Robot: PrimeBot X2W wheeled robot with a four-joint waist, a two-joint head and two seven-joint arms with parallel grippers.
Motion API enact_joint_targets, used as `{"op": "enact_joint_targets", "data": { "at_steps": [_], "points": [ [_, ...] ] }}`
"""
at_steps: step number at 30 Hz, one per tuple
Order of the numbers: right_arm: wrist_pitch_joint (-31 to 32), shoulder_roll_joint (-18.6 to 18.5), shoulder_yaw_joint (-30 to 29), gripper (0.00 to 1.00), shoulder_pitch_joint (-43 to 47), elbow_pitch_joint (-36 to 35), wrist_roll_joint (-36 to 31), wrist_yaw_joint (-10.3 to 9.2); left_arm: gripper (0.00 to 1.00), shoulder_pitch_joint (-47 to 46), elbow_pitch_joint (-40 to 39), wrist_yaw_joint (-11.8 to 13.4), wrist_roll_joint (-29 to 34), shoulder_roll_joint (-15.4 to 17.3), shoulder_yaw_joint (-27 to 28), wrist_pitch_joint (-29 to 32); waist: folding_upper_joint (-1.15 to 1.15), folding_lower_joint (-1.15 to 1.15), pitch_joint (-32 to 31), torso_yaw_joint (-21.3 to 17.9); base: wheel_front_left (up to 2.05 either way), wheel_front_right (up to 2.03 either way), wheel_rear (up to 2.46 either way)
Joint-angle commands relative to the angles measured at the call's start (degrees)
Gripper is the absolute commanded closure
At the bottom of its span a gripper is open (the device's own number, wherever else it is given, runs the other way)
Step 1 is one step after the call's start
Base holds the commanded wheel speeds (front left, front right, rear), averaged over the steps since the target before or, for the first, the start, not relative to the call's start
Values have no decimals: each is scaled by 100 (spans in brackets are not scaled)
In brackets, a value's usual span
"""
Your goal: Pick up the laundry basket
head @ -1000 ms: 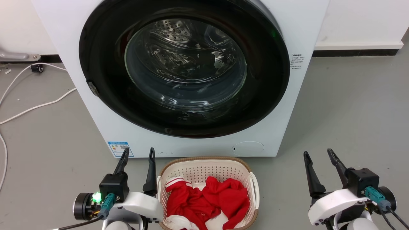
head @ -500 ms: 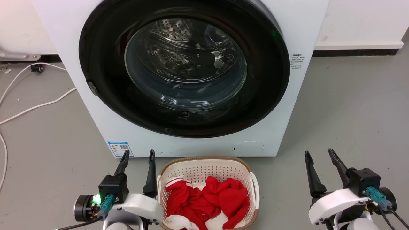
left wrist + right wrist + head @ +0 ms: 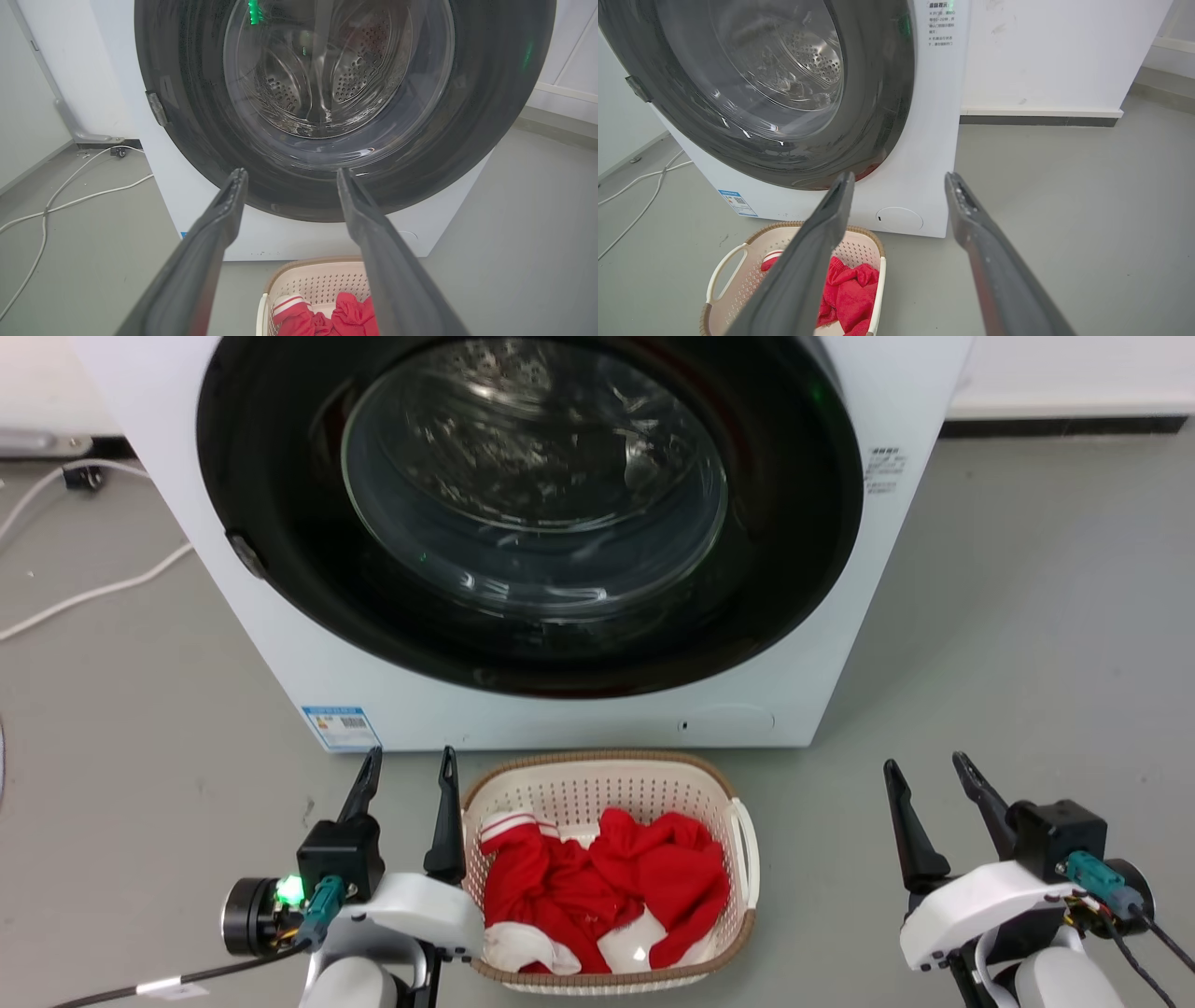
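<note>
Compared with half a second before, the whole head view was shifted. The large white front-loading washing machine (image 3: pixel 845 616) with its round dark glass door (image 3: pixel 532 476) was seen higher in the picture, and the grey floor (image 3: pixel 1027 663) near the robot was seen more. This is judged to be a move of the camera downward, not a move of the things.

The cream-white perforated plastic laundry basket (image 3: pixel 607 795) with the brown woven-look rim was now shown almost completely, also with its near edge. It was standing on the floor just in front of the washing machine, and crumpled red and white clothes (image 3: pixel 607 887) were lying in it. A white loop handle (image 3: pixel 747 845) was seen on its right side.

The left tool (image 3: pixel 411 754) was kept in nearly the same place relative to the basket. Its fingers were spread apart with nothing between them, and the inner finger was seen just beside the left side of the basket. It was not touching the basket, but held well above it. The right tool (image 3: pixel 924 763) was also spread wide and empty, well apart from the basket on its right side.

For the task, no grasp was made yet. The change is judged as a preparation: with the robot bent lower, the handles could be reached, and the right tool would have to be brought much closer.
</note>
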Motion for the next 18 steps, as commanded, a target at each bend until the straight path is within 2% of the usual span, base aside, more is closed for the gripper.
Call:
{"op": "enact_joint_targets", "data": {
  "at_steps": [1, 10, 18],
  "points": [
    [43, -68, 55, 0, -174, 56, 87, -2, 0, -161, 47, 64, 2, -5, -26, -14, 0, 0, 286, -21, 0, 0, 0],
    [401, -332, 348, 0, -792, 561, 557, -2, 0, -787, 525, 237, -44, -3, -154, -14, 0, 0, 1187, -24, 0, 0, 0],
    [716, -514, 742, 0, -1489, 1255, 1043, -2, 0, -1493, 1397, 160, -102, 5, -23, -14, 0, 0, 1855, -39, 0, 0, 0]
  ]
}}
